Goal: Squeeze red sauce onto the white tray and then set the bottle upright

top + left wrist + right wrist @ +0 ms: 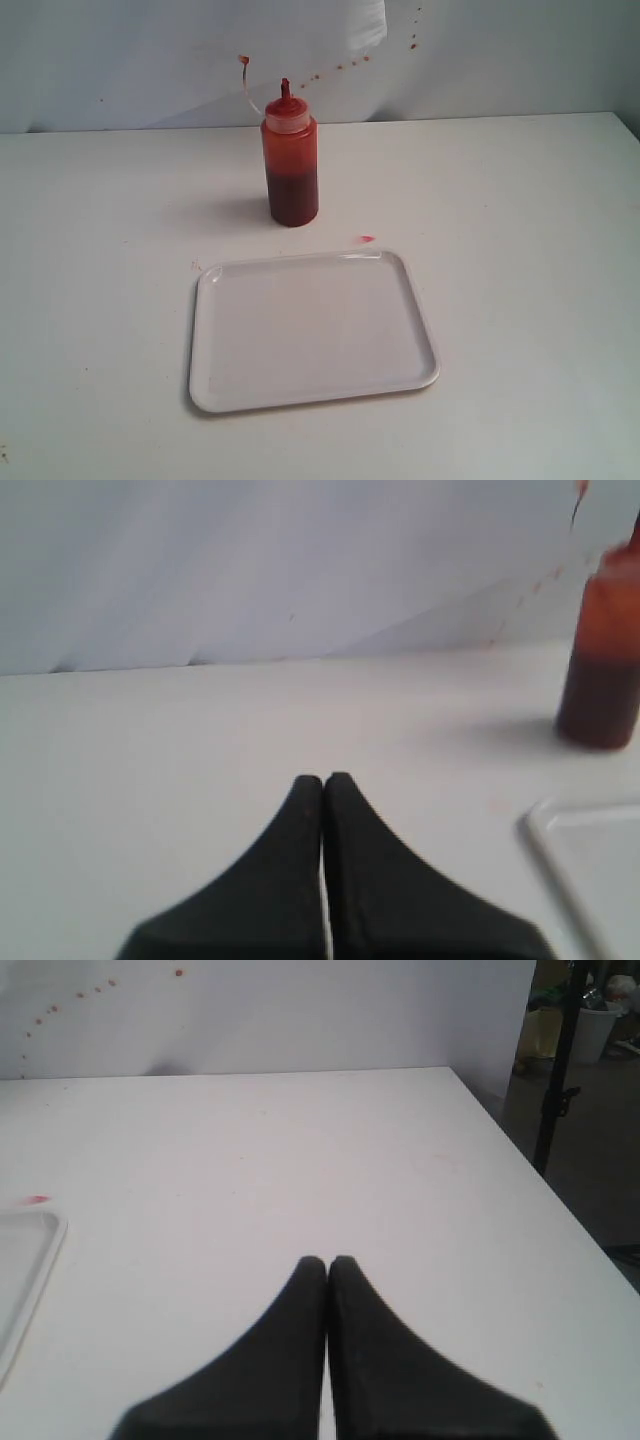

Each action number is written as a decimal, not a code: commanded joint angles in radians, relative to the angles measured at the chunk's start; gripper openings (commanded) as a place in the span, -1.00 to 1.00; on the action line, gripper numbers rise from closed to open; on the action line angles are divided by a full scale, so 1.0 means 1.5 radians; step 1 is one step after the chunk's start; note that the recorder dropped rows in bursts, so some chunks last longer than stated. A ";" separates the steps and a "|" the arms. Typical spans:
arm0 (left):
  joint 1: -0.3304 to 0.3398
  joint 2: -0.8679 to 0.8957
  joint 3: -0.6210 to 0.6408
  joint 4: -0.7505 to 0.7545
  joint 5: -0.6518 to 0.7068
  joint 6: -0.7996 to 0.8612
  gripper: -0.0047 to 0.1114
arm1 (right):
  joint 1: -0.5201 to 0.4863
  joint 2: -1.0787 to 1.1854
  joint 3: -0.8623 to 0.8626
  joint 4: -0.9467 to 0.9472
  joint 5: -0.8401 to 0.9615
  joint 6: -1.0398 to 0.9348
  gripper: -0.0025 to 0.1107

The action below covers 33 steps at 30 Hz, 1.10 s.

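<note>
The bottle (290, 165) stands upright on the table (520, 250), at 12 o'clock from the bare tray (310, 335). The left end effector (323, 778) and right end effector (327, 1260) are closed and empty; one should open wide and grip the bottle mid-body.

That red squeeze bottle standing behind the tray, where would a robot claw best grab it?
Probably around the middle of the bottle, coming in level from the side. It stands upright, and its straight round wall offers even contact on both sides; the cap tapers to a thin stained nozzle. The left gripper, shut now, must open first.
</note>
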<state>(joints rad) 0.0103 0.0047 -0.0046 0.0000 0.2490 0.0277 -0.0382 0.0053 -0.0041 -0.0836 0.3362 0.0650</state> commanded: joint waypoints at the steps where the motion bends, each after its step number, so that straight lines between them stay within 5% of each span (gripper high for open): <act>1: 0.001 -0.003 0.003 -0.267 -0.197 -0.056 -0.92 | 0.003 -0.004 0.003 0.001 -0.004 -0.003 -0.96; 4: 0.001 -0.003 0.003 -0.375 -0.347 -0.111 -0.92 | 0.003 -0.004 0.003 0.001 -0.004 -0.003 -0.96; 9: 0.001 0.019 -0.011 -0.264 -0.686 -0.153 -0.92 | 0.003 -0.004 0.003 0.001 -0.004 -0.003 -0.96; 20: 0.001 0.743 -0.376 0.278 -0.647 -0.230 -0.92 | 0.003 -0.004 0.003 0.001 -0.004 -0.003 -0.96; 24: 0.001 0.958 -0.469 0.482 -0.697 -0.324 -0.92 | 0.003 -0.004 0.003 0.001 -0.004 -0.003 -0.96; 33: 0.001 1.351 -0.594 0.590 -0.962 -0.352 -0.92 | 0.003 -0.004 0.003 0.001 -0.004 -0.003 -0.96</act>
<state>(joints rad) 0.0108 1.9088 -0.8636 0.8596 -1.0472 -0.4840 -0.0382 0.0053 -0.0041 -0.0836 0.3362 0.0650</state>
